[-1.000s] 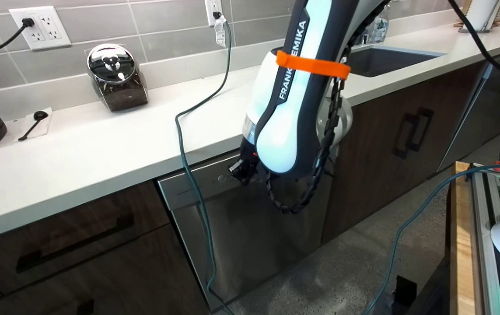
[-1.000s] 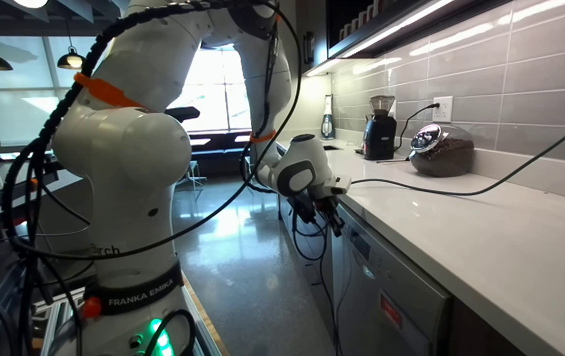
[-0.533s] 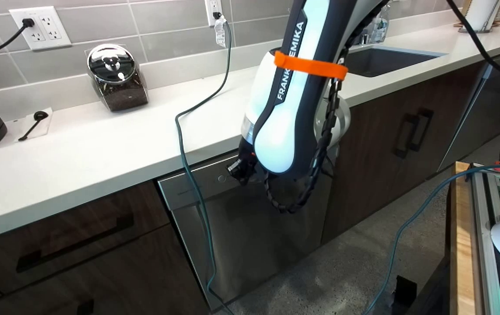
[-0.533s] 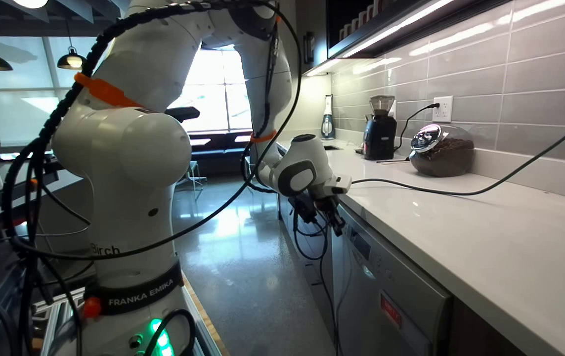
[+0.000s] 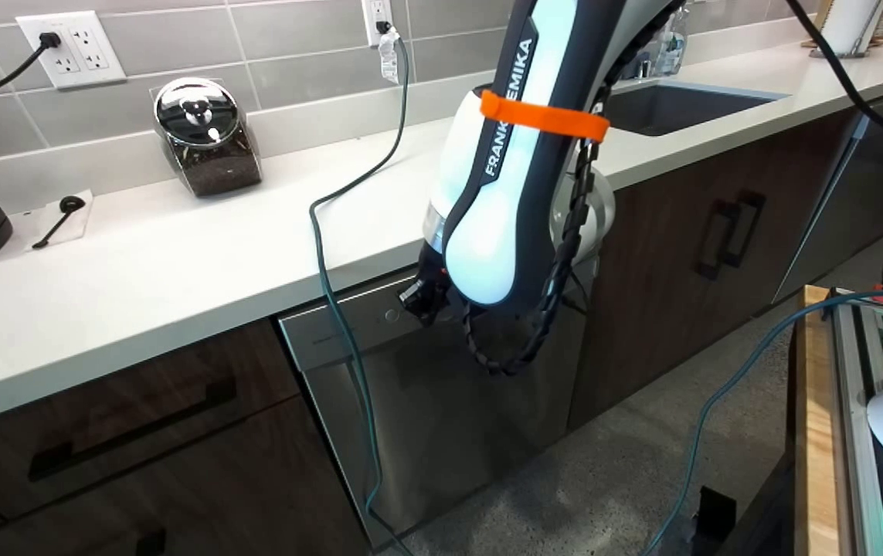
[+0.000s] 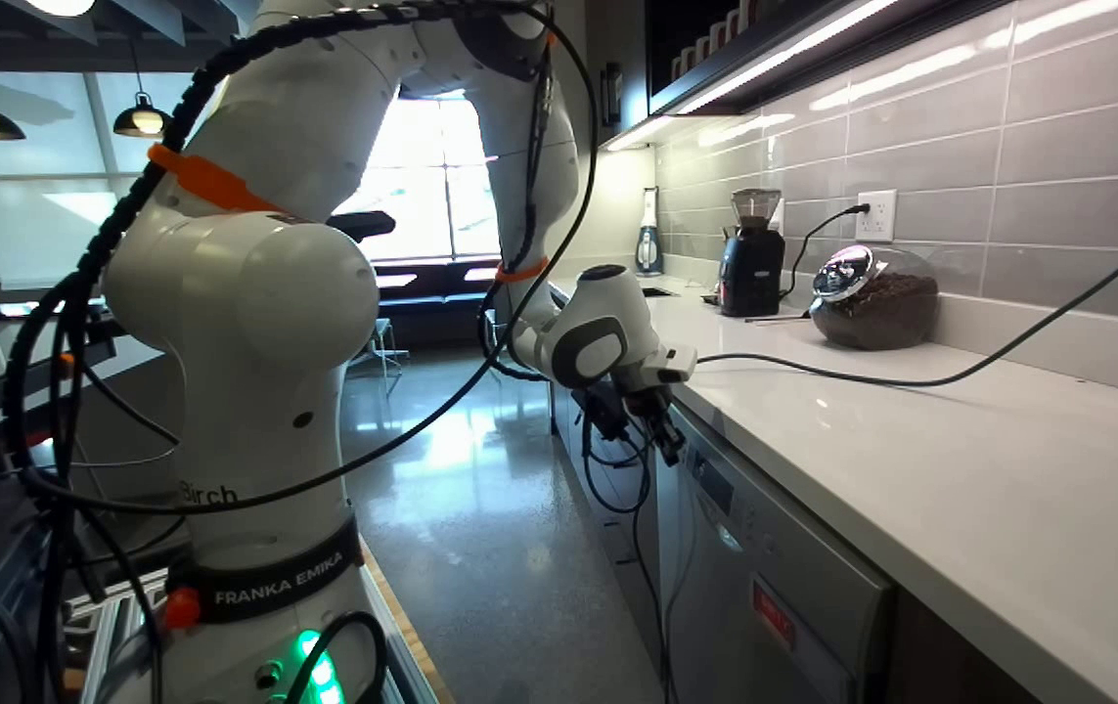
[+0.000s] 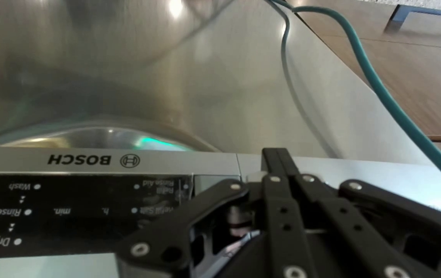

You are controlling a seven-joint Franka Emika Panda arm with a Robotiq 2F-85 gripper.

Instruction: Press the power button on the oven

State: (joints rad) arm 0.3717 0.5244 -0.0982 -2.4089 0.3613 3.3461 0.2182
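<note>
The dishwasher (image 5: pixel 449 417) has a brushed steel front under the counter; it also shows in an exterior view (image 6: pixel 715 596) and the wrist view (image 7: pixel 205 77). Its top control strip bears a dark display (image 7: pixel 77 216) with Bosch lettering, upside down in the wrist view. A small round button (image 5: pixel 392 315) shows on the strip just left of my gripper (image 5: pixel 414 300); I cannot tell whether it is the power button. My gripper (image 7: pixel 278 154) is shut and empty, fingertips together, in front of the strip beside the display. Whether the tips touch is unclear, and they hide part of the strip.
A teal cable (image 5: pixel 356 355) hangs over the counter edge and down the dishwasher front, left of the gripper. The white counter (image 5: pixel 202 270) overhangs just above the gripper. A glass jar (image 5: pixel 217 162) stands on it. Dark drawers with black handles (image 5: pixel 132 432) lie beside the dishwasher.
My forearm has shifted slightly left, but my gripper has hardly moved. The gripper stays shut, and the dishwasher and cable have not moved.
</note>
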